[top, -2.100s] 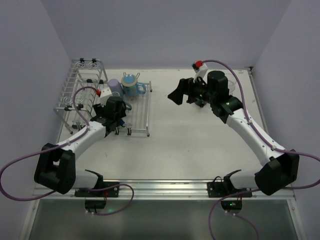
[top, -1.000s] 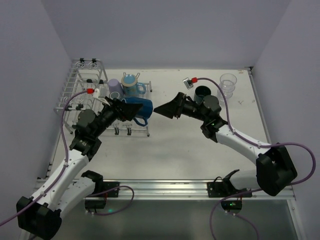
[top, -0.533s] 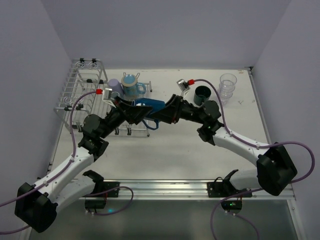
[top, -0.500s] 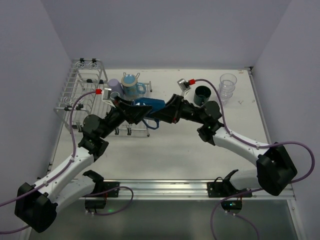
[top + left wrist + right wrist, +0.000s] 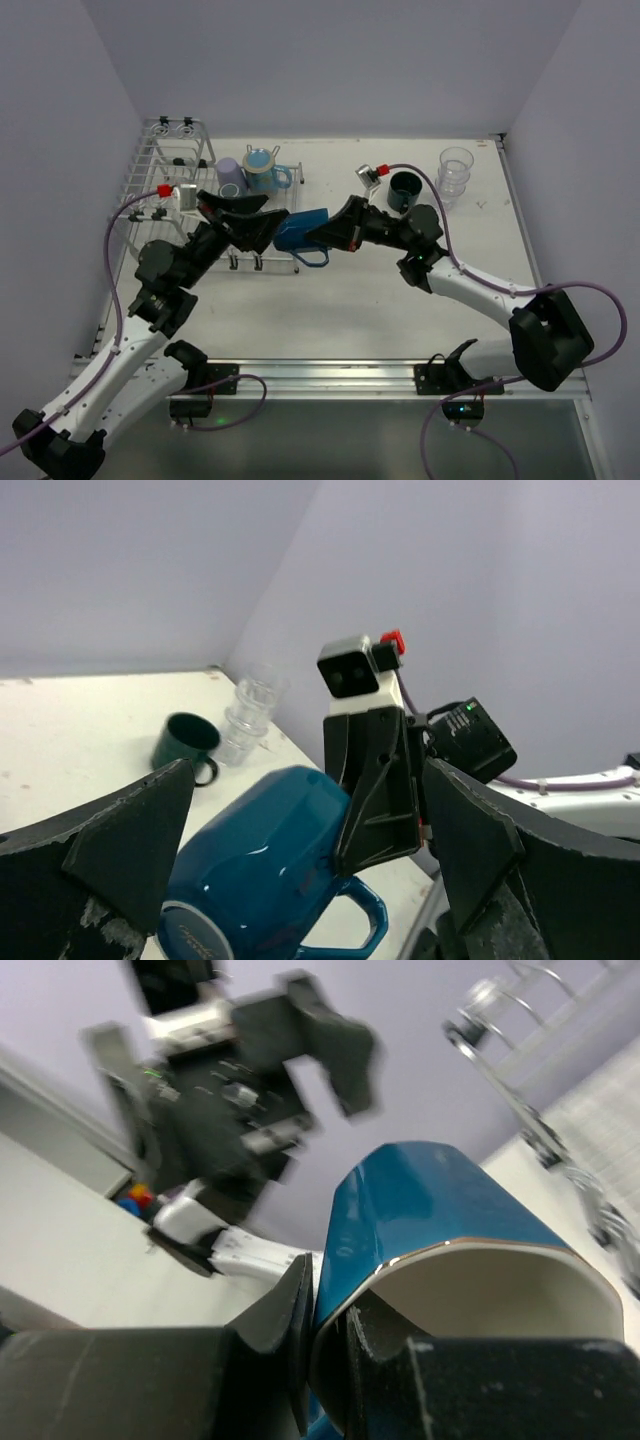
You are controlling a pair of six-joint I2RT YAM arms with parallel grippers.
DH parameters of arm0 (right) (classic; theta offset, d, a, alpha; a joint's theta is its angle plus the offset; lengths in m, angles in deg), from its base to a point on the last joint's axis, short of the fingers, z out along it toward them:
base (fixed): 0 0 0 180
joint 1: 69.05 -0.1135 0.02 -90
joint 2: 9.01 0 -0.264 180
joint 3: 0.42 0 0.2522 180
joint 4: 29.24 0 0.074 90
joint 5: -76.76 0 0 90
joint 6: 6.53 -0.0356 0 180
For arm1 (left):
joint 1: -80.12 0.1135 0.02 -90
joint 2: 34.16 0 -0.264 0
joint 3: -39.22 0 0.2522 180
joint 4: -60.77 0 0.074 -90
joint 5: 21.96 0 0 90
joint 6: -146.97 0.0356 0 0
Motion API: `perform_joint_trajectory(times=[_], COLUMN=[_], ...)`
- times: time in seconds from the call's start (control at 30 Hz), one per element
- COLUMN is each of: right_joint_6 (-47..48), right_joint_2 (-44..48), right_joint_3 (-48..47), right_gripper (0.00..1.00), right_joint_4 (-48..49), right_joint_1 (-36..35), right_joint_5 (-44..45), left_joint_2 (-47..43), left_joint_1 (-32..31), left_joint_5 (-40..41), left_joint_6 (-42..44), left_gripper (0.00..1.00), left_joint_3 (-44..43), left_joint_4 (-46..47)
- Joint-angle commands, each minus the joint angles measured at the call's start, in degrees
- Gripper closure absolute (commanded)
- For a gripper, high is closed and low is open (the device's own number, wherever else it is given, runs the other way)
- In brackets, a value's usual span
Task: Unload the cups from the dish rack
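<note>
Blue cup (image 5: 300, 229) pinched at rim by right claw (image 5: 328, 235); left claw (image 5: 265, 220) spread, white table (image 5: 380, 310), lilac walls (image 5: 330, 60)

White table (image 5: 350, 315), wire dish rack (image 5: 185, 150), dark mug (image 5: 404, 190), clear glass (image 5: 455, 172)

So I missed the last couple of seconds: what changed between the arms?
The left gripper carried the blue mug off the dish rack toward the middle; the right gripper came across and shut on its rim, and the left gripper opened and let go. The lavender cup, light blue cup, dark mug and clear glass stayed put.
</note>
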Motion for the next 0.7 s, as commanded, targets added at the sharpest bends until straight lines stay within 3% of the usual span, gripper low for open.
perform_joint_trajectory(times=[0.0,0.13,0.17,0.2,0.27,0.37,0.47,0.67], right_joint_6=[10.6,23.7,27.3,34.2,40.0,48.5,54.2,59.7], right_joint_2=[6.1,7.9,7.6,7.0,3.8,-4.0,-13.6,-32.3], right_joint_3=[-3.2,-11.1,-13.4,-18.9,-23.7,-34.2,-44.4,-64.0], right_gripper=[1.0,1.0,1.0,1.0,1.0,1.0,1.0,1.0], right_joint_4=[-10.2,-33.0,-45.3,-51.1,-65.2,-79.1,-88.4,-99.6], right_joint_1=[1.2,1.9,2.0,2.1,2.7,4.0,4.9,8.5], right_joint_5=[2.3,8.6,10.7,13.3,21.1,30.8,40.8,47.1], left_joint_2=[-2.7,-3.1,-2.8,-2.5,-1.4,-0.6,-1.0,-0.8], left_joint_1=[0.1,0.1,0.1,0.1,0.1,0.1,0.1,0.1], left_joint_5=[7.5,14.5,14.4,16.2,18.1,20.3,22.3,25.5], left_joint_6=[12.1,17.1,18.6,19.5,21.3,25.8,27.5,27.5], left_gripper=[0.0,0.0,0.0,0.0,0.0,0.0,0.0,0.0], left_joint_3=[-6.8,-10.5,-11.7,-12.4,-13.8,-13.8,-12.1,-9.0], left_joint_4=[-11.5,-23.9,-26.6,-29.2,-36.5,-43.8,-47.1,-47.5])
